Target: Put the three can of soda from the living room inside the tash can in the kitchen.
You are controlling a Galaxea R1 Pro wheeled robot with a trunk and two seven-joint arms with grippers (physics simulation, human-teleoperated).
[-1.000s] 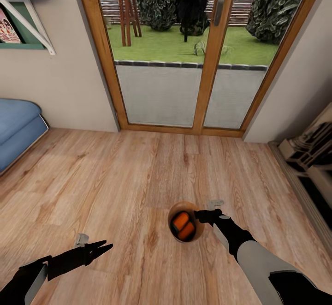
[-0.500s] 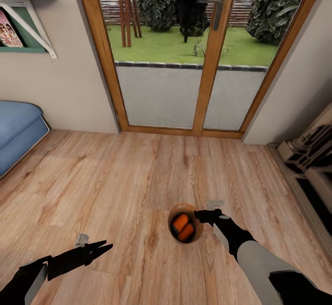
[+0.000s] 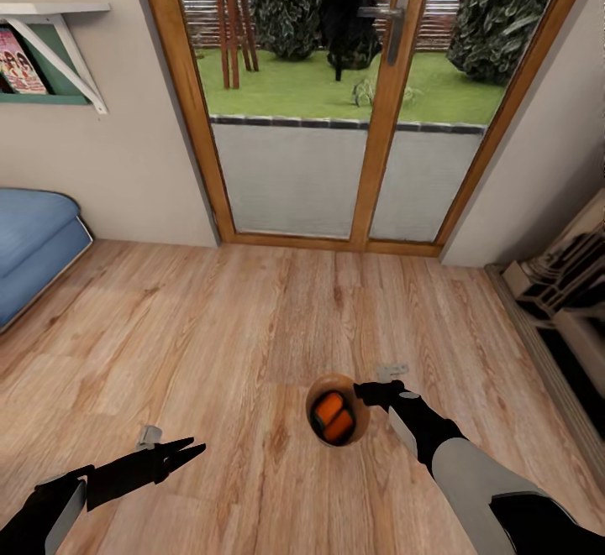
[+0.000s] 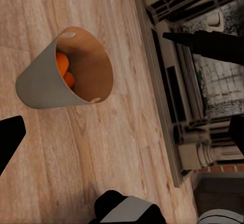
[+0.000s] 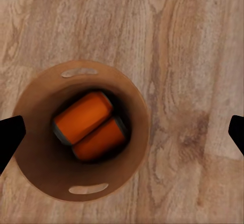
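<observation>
The left gripper (image 3: 192, 452) hangs low at near left, fingers slightly parted, empty. At centre, the tash can (image 3: 336, 409) holds two orange soda cans (image 5: 90, 126); likely light and rigid, best taken at the rim. The right gripper (image 3: 363, 390) is open above that rim, arm outstretched.

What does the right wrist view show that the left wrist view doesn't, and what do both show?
Right wrist alone: a straight look down into the round tapered bucket, both orange soda cans lying side by side on its bottom. Left wrist alone: the bucket's pale grey outer wall and the pale structure beside it. Both: the orange-brown interior, orange cans and brown plank floor.
</observation>
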